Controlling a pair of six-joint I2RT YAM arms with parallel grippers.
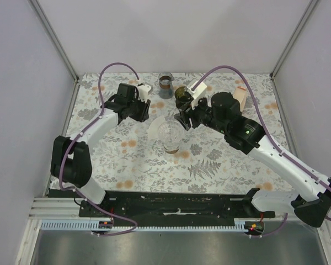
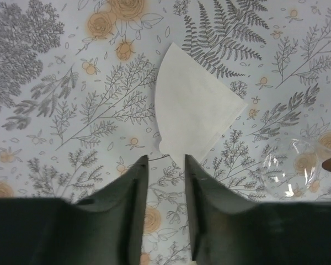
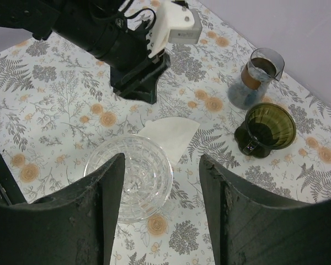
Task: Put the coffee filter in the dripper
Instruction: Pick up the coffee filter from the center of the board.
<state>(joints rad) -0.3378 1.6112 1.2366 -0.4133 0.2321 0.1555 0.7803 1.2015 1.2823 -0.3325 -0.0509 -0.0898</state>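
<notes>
Though the coffee filter (image 2: 196,105) lies flat, tip pointing away from it, the left hand (image 2: 165,163) is released, empty.

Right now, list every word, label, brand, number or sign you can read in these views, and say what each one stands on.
No text can be read in any view.
coffee filter: plain white, no print.
dripper: no marking shows.
glass jar with the brown band: no legible label.
peach packet: too small to read.
tablecloth: flowers and ferns only.
</notes>
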